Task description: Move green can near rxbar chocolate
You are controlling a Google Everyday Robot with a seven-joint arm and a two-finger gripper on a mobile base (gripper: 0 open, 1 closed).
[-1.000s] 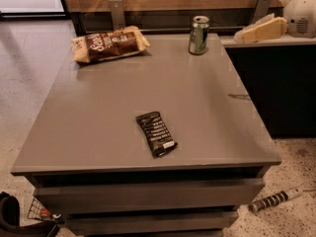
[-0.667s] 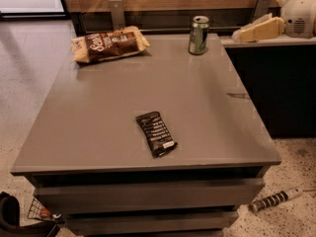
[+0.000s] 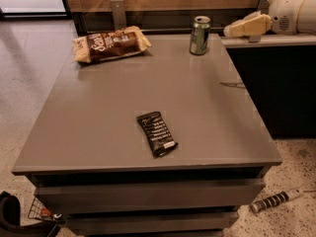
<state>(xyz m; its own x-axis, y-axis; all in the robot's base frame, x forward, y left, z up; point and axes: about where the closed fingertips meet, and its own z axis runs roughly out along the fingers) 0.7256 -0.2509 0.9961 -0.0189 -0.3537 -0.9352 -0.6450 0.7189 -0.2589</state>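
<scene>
I see the green can (image 3: pixel 199 35) standing upright at the far edge of the grey table (image 3: pixel 94 117), toward its right corner. The chocolate bar (image 3: pixel 157 133) in its black wrapper lies flat near the front edge, well apart from the can, angled with its white label end toward me. A brown chip bag (image 3: pixel 111 43) sits at the far left corner. My gripper (image 3: pixel 236 29) hovers off the table to the right of the can, over the dark counter (image 3: pixel 269 41), holding nothing; I cannot tell whether it is spread or pressed together.
</scene>
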